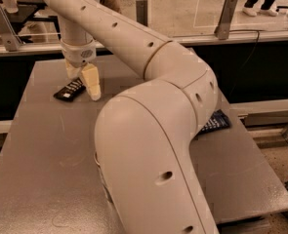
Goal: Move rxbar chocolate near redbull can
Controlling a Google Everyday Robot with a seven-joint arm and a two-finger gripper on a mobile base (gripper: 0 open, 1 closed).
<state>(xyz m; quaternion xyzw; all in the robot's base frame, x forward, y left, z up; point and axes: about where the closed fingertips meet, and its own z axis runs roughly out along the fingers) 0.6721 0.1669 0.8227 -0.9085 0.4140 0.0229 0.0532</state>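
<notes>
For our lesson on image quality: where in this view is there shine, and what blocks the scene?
Camera view: soft sheen along the cream robot arm, which blocks the grey tabletop's middle; the open gripper at the flat black rxbar chocolate wrapper is evenly lit.

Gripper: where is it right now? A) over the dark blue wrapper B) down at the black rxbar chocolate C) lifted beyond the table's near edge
B: the gripper is down at the rxbar chocolate on the table's far left, well apart from the dark blue wrapper.

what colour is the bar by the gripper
Black bar with white print, beside the gripper; camera view.
</notes>
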